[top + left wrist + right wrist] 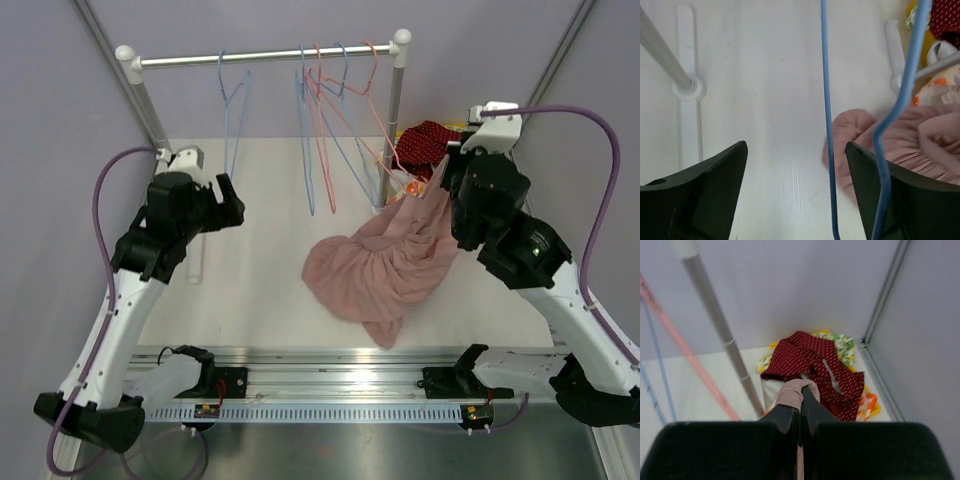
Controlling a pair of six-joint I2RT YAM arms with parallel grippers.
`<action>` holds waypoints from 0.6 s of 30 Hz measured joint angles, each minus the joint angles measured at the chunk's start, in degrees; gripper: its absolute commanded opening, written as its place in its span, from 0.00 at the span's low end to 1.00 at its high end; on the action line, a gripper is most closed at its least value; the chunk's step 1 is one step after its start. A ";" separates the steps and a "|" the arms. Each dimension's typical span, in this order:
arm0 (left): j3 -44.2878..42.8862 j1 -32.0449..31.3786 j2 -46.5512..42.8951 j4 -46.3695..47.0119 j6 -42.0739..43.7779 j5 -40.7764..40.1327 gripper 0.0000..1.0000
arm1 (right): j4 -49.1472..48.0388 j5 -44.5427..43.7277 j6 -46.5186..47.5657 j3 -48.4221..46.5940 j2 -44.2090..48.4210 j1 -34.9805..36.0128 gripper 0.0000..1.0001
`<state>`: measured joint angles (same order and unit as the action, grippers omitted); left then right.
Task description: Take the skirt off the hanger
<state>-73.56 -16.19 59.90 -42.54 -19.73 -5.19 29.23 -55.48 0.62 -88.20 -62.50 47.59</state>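
The pink skirt (pixel 385 265) lies bunched on the white table, with its upper corner lifted toward the right. My right gripper (pixel 443 172) is shut on that corner. In the right wrist view a fold of the skirt (pixel 792 392) wraps over the closed right gripper (pixel 801 396). Blue and pink wire hangers (pixel 322 130) hang from the rail (pixel 265 55). The lowest wires end beside the skirt's raised part; I cannot tell whether they touch it. My left gripper (pixel 236 207) is open and empty. In its wrist view the left gripper (pixel 795 146) frames a blue hanger wire (pixel 827 125), with the skirt (pixel 855 130) behind.
A pile of clothes topped by a red dotted cloth (pixel 425 140) lies at the back right, also seen in the right wrist view (pixel 810 360). The rack's right post (pixel 392 120) and left post (pixel 145 105) stand on the table. A single blue hanger (pixel 234 110) hangs on the left.
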 measured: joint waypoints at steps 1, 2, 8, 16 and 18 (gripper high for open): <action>2.78 0.00 -2.21 0.39 -0.02 0.00 0.83 | -0.07 1.22 1.20 -2.69 -1.73 -2.91 0.00; 5.60 0.00 -4.39 0.83 -0.07 0.00 0.84 | 0.00 2.73 1.99 -5.07 -3.50 -6.16 0.00; 15.74 0.00 -11.39 1.33 -0.04 -0.61 0.84 | 4.68 13.55 2.47 -22.99 -18.58 -27.58 0.00; 21.86 0.00 -16.52 3.13 0.24 -1.38 0.84 | 8.50 21.49 0.81 -62.69 -42.66 -35.71 0.00; 23.47 0.00 -17.25 3.17 0.24 -1.49 0.84 | 7.61 22.95 -0.79 -63.87 -44.06 -37.73 0.00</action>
<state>-50.09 -16.19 42.65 -39.38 -19.49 -6.68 36.84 -32.53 -0.16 -152.07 -106.56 9.87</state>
